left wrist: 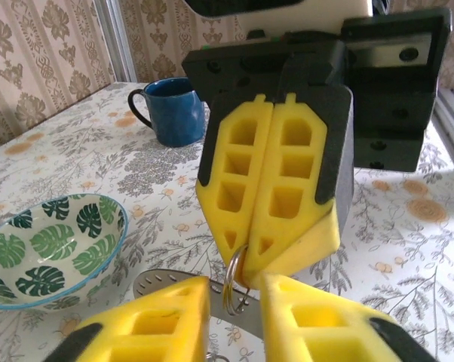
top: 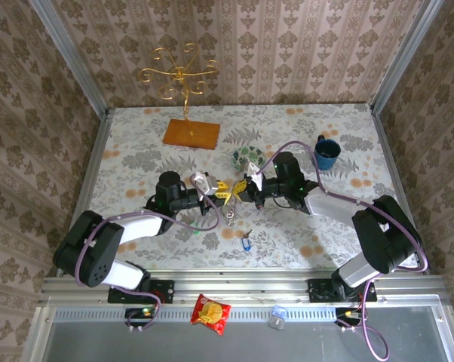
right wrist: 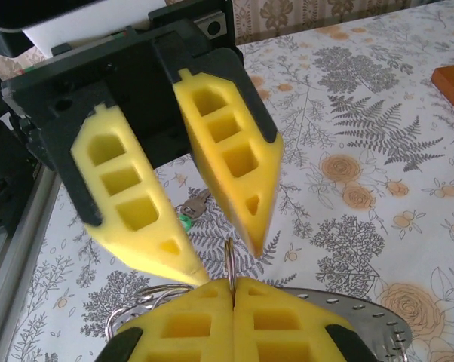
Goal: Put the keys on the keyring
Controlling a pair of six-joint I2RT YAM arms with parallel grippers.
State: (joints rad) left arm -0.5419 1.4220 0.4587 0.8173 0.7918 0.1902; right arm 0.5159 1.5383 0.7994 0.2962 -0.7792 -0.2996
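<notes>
The keyring [left wrist: 235, 288], a small metal split ring, hangs edge-on between the two grippers above the middle of the table. My right gripper [right wrist: 233, 290] is shut on the keyring [right wrist: 229, 262], its yellow pads pressed together around the ring's edge. My left gripper [left wrist: 234, 305] faces it with its jaws open, one finger on each side of the ring and neither touching it. A flat perforated metal object lies on the table below the ring. A key with a green head [right wrist: 186, 213] lies on the table under the grippers. A key with a blue head [top: 247, 243] lies nearer the front edge.
A green leaf-patterned bowl [top: 246, 157] sits just behind the grippers and a blue mug [top: 326, 153] to its right. A gold wire stand on a wooden base [top: 191, 133] is at the back left. A red-and-yellow snack packet [top: 211, 313] lies on the front rail.
</notes>
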